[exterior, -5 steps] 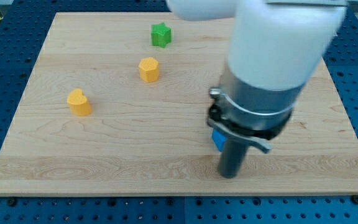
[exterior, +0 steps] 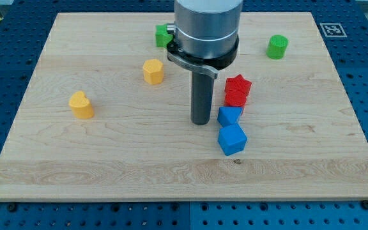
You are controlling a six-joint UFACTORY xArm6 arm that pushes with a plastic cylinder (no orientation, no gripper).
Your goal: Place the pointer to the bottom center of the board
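My tip [exterior: 201,121] rests on the wooden board [exterior: 107,160] near its middle, a little right of centre. Just to its right stand a blue block [exterior: 229,115] and, below that, a blue cube [exterior: 232,139]. A red star-shaped block [exterior: 237,87] and another red block [exterior: 236,99] under it sit right of the rod. The tip touches none of them that I can see.
A yellow hexagonal block [exterior: 153,71] lies up-left of the tip. A yellow heart-like block [exterior: 80,105] lies at the left. A green star block [exterior: 163,35] is partly hidden behind the arm at the top. A green cylinder [exterior: 276,46] stands at the top right.
The arm has moved up and to the left, away from the board's bottom edge. The red blocks, blue blocks and green cylinder it hid now show.
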